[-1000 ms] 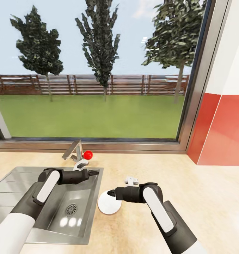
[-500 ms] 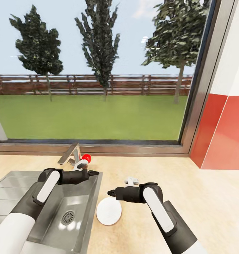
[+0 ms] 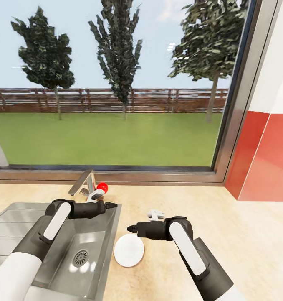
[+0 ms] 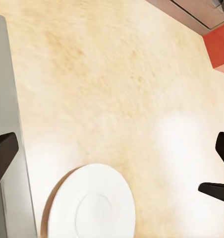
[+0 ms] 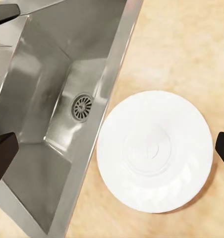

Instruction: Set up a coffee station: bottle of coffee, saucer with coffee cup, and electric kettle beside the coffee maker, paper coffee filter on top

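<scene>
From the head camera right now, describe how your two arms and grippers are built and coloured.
Both arms have white upper shells, dark grey elbow housings and a white panel along each forearm. The wrists taper to black. The left gripper and right gripper end in short, slim black fingers. No cables or markings are visible.

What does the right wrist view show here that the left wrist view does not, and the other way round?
Right wrist view alone: the sink basin with its round drain, and the whole saucer lying flat on the countertop just beside the sink's rim.

Left wrist view alone: a wide bare stretch of countertop running up to the red wall panel and the window frame in the far corner, with the saucer cut off by the picture's edge.

Both: the white saucer, the beige countertop, the sink's metal edge, and dark fingertips set wide apart at the picture's sides.
</scene>
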You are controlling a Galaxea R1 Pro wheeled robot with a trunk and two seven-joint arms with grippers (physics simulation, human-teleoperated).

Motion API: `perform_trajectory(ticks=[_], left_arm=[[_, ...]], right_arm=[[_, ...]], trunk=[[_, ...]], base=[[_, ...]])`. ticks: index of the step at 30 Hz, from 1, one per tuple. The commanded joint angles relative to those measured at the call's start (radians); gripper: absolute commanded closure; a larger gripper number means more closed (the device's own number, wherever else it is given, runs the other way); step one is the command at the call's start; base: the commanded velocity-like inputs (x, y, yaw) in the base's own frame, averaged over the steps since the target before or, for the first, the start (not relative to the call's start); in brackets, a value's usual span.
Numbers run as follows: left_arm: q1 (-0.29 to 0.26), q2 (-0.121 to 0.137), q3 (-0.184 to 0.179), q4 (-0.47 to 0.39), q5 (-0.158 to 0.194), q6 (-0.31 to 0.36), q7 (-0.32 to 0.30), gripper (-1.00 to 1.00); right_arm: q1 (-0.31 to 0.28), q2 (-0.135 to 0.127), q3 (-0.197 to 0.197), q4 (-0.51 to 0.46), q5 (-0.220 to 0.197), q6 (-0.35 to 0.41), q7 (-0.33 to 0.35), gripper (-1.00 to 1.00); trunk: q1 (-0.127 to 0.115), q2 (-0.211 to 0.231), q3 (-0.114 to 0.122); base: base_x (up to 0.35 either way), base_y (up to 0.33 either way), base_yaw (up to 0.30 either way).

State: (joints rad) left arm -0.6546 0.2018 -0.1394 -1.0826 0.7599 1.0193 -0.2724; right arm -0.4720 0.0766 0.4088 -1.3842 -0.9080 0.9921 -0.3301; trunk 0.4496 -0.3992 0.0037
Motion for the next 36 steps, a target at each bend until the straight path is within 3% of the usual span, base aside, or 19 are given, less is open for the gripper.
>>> perform_trajectory(ticks=[1, 36], left_arm=[[0.000, 0.001, -0.001, 0.000, -0.009, 0.001, -0.010, -1.00], [0.002, 0.001, 0.000, 0.002, -0.010, 0.001, -0.010, -1.00]], right_arm=[[0.000, 0.000, 0.001, -0.001, -0.010, 0.002, -0.010, -1.00], [0.000, 0.000, 0.001, -0.001, -0.011, 0.001, -0.010, -1.00]], trunk=[[0.000, -0.001, 0.000], [0.000, -0.001, 0.000]], base=[[0.000, 0.000, 0.000], [0.000, 0.000, 0.000]])
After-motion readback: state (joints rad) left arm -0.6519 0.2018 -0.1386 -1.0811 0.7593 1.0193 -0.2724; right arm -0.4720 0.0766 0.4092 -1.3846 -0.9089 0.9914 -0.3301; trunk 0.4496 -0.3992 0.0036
